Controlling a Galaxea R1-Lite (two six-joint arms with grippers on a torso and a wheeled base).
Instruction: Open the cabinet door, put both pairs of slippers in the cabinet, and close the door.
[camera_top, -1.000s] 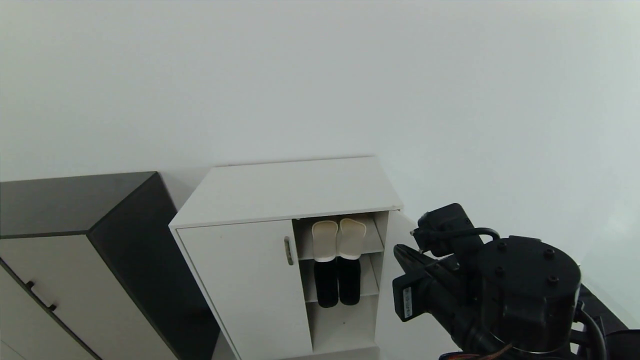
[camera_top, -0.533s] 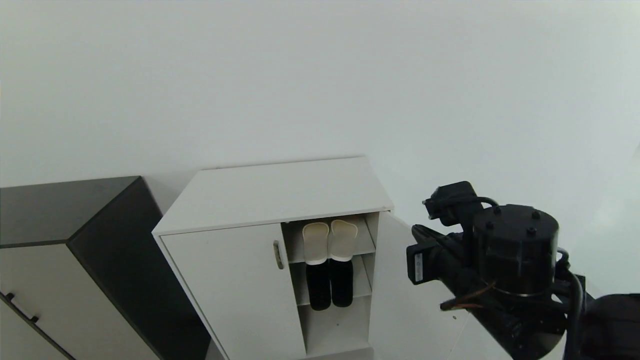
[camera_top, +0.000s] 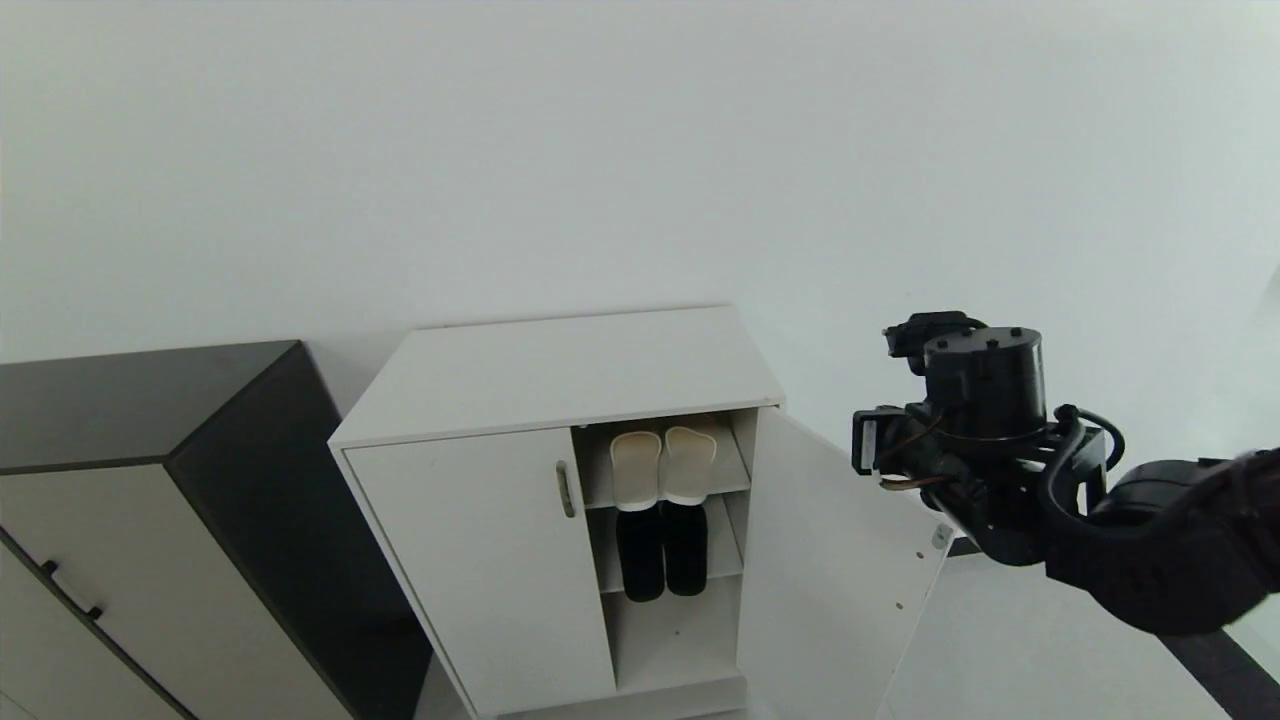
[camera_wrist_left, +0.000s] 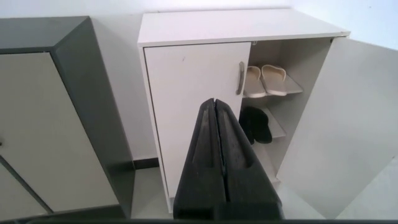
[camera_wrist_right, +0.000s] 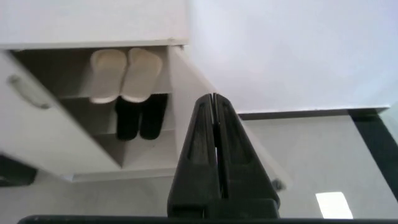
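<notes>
White board makes up the cabinet (camera_top: 560, 370) in the lower middle of the head view. The whole picture has slid a little over the last second, so I put that down to my camera and not to the cabinet. What has truly changed is my right arm (camera_top: 1000, 450). It was low in the lower right corner, close against the open door (camera_top: 830, 570), and now it stands higher, at the right middle of the frame, apart from that door.

I judge from this that the loading is done and only the closing is left, because both pairs already sit inside. My right arm looks best placed to push the door home.

Counting from the biggest down:
- One white cabinet, and one dark cabinet (camera_top: 250, 500) beside it at the lower left.
- Two doors, one swung wide and one shut door (camera_top: 470, 560).
- Two pairs of slippers, four in all. The cream slippers (camera_top: 662, 465) lie on the upper shelf and the black slippers (camera_top: 660, 548) on the shelf below.
- One handle (camera_top: 565, 488) on the shut door.

My right claw (camera_wrist_right: 215, 99) is pressed together on nothing, and so is my left claw (camera_wrist_left: 215, 102), which points at the shut door.
</notes>
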